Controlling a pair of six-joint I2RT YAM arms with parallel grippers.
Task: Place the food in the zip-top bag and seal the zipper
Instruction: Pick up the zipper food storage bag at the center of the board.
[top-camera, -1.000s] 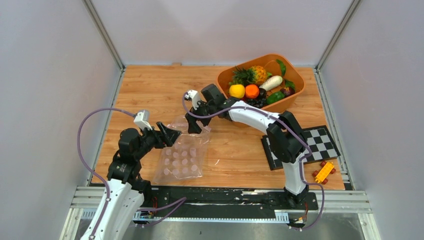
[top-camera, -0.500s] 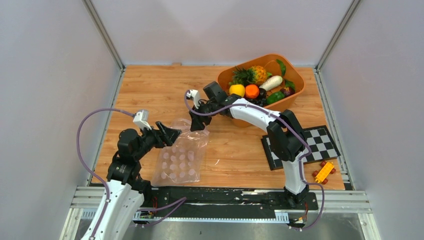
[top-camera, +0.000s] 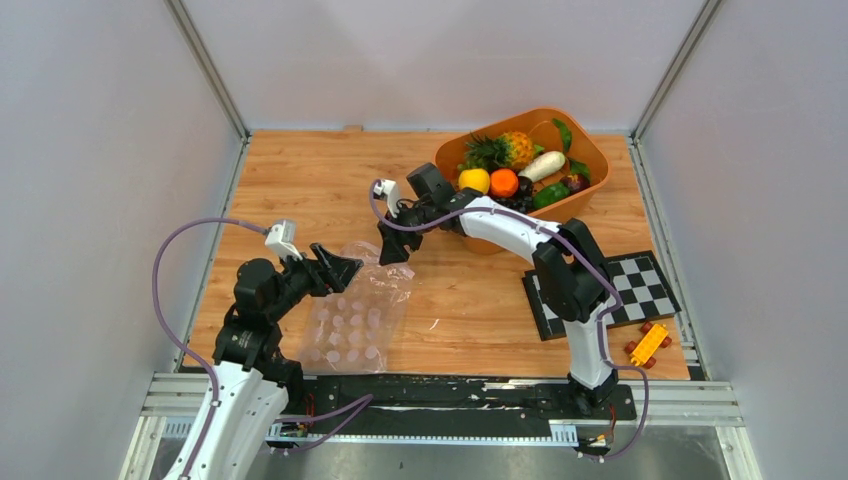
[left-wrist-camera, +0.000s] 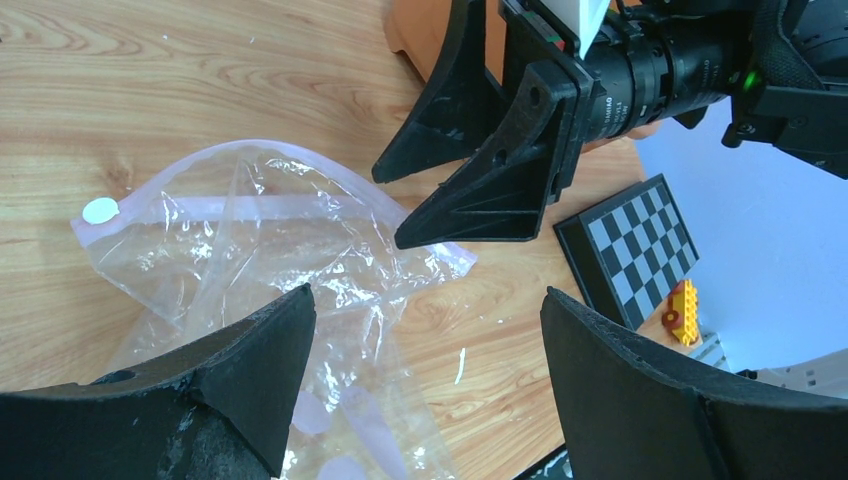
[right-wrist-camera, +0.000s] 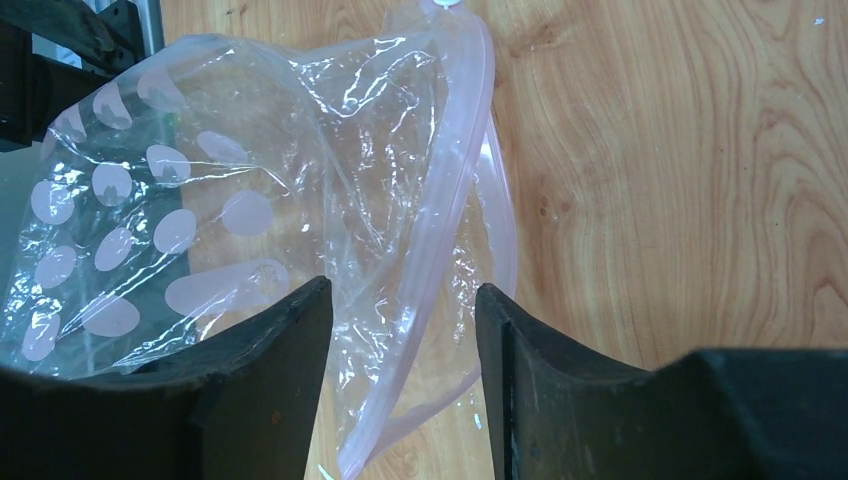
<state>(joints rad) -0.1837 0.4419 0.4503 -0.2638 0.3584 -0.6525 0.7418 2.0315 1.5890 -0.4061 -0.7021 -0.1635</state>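
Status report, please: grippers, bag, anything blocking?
Left gripper open over the zip-top bag. Right gripper open, astride the zipper. Food all in the orange tub, bag empty. Nothing blocking.

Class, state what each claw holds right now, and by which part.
Left claw: nothing, open. Right claw straddles the zip-top bag's zipper edge; whether it grips cannot be told.

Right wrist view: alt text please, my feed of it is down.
The right gripper straddles the pinkish zipper of a clear dotted bag, crumpled on the wooden table. Whether it pinches the bag is unclear.
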